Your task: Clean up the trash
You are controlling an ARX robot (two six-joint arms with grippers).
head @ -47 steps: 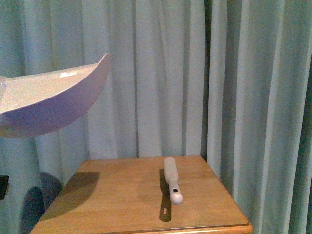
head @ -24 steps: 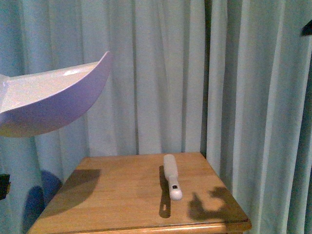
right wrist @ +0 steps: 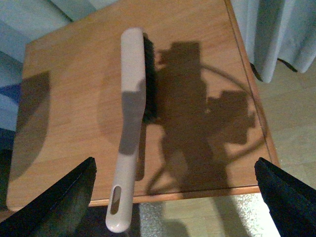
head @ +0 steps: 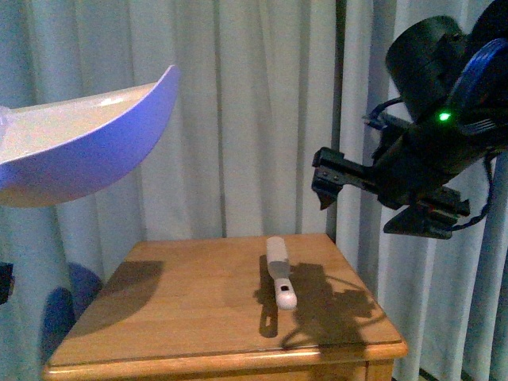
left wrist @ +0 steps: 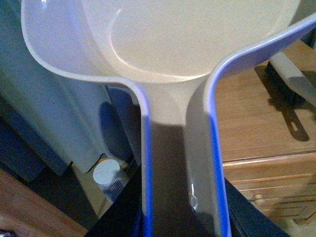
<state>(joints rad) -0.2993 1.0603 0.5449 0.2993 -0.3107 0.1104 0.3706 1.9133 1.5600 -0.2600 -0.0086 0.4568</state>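
No crumpled white wad of trash shows in any view. My left gripper (left wrist: 182, 210) is shut on the handle of the pale, blue-edged dustpan (left wrist: 187, 54), held high at the left, above and left of the wooden table (head: 159, 317); the dustpan's scoop (head: 79, 151) looks empty. A white hand brush (head: 279, 278) with dark bristles lies on the table, its handle pointing toward me. My right gripper (head: 373, 198) is open and empty, hanging above the table's right side. In the right wrist view the brush (right wrist: 132, 113) lies below and between the open fingers (right wrist: 64, 197).
Pale curtains (head: 254, 119) hang behind and beside the table. The table has drawers below its top (left wrist: 266, 173). A white cylindrical container (left wrist: 107, 175) stands on the floor left of the table. Bare floor (right wrist: 291, 123) lies to its right.
My right arm has come into the front view from the upper right and now hangs over the table's right side, casting a shadow there. The dustpan has stayed high at the left.
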